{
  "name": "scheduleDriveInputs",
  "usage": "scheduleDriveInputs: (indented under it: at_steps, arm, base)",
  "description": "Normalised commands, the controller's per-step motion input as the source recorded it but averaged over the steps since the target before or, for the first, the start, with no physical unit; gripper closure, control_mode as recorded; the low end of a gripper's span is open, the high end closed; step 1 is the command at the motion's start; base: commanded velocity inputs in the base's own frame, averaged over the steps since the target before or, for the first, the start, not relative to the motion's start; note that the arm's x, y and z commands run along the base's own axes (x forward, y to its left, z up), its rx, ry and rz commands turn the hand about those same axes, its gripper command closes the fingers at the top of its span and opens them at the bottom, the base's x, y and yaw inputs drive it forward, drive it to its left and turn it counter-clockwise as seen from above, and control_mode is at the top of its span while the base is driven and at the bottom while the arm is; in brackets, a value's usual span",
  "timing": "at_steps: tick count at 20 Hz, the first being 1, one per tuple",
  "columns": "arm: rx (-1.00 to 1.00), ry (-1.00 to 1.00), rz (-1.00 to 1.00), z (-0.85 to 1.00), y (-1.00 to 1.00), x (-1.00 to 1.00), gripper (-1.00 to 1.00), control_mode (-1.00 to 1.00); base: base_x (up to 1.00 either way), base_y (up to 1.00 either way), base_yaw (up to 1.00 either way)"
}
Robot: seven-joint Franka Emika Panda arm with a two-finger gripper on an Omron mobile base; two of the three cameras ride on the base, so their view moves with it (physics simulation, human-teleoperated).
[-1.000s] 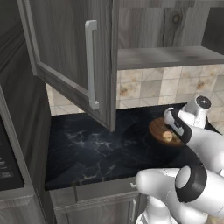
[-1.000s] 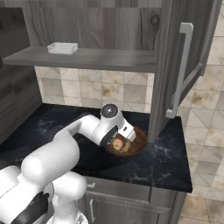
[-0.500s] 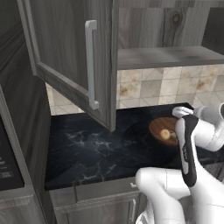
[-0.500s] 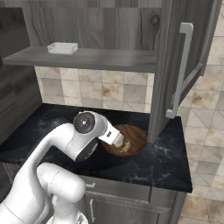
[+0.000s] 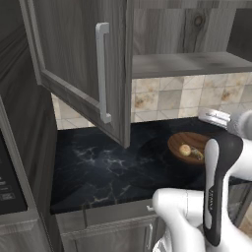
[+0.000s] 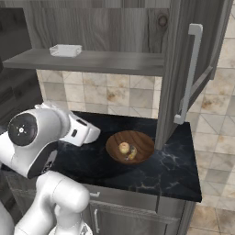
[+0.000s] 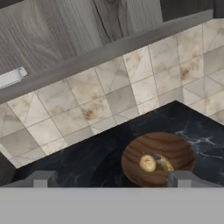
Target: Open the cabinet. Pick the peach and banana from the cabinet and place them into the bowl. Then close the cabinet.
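Dark marbled tabletop [image 6: 179, 172] under a tiled wall carried the bowl [image 6: 114, 140]. Found the peach [image 6: 124, 147] and banana [image 6: 132, 153] side by side inside the bowl, touching or nearly so. Kept the pincer [image 7: 114, 181] spread wide and holding nothing, poised short of the bowl and looking down at it.

Saw both cabinet doors swung open: left door [image 5: 74, 59] above and left of the bowl, right door [image 6: 176, 69] above and just right of the bowl. Noted the shelf [image 6: 92, 62] above and behind the bowl, with a small white box [image 6: 65, 50] on it.

Judged the fruit work done and only the closing left. Was already clear of the bowl and its rim. Thought it best to push flat on each door's outer face near the handle [image 6: 190, 73], away from the hinge, and follow the arc round until the door sat flush. Reckoned a push near the hinge would slip, or leave the door ajar above the bowl.
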Motion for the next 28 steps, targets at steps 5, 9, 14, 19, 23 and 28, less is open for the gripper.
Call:
scheduleDriveInputs:
  at_steps: [5, 9, 14, 19, 23, 28]
  arm:
    - [-0.07, -0.1, 0.0, 0.42, 0.32, -1.0, -1.0, -1.0]
    - [-0.07, -0.04, 0.0, 0.18, 0.38, -1.0, -1.0, -1.0]
    - [-0.08, -0.03, 0.01, 0.18, 0.44, -1.0, -1.0, -1.0]
    - [-0.12, -0.1, 0.07, 0.14, 0.81, -0.76, -1.0, -1.0]
    - [-0.12, -0.11, 0.08, 0.04, 0.98, -0.35, -1.0, -1.0]
    - [-0.16, -0.19, 0.06, 0.0, 0.89, -0.01, -1.0, -1.0]
  base:
    - [0.0, 0.0, 0.0]
    - [0.0, 0.0, 0.0]
    - [0.0, 0.0, 0.0]
    - [0.0, 0.0, 0.0]
    - [0.0, 0.0, 0.0]
    - [0.0, 0.0, 0.0]
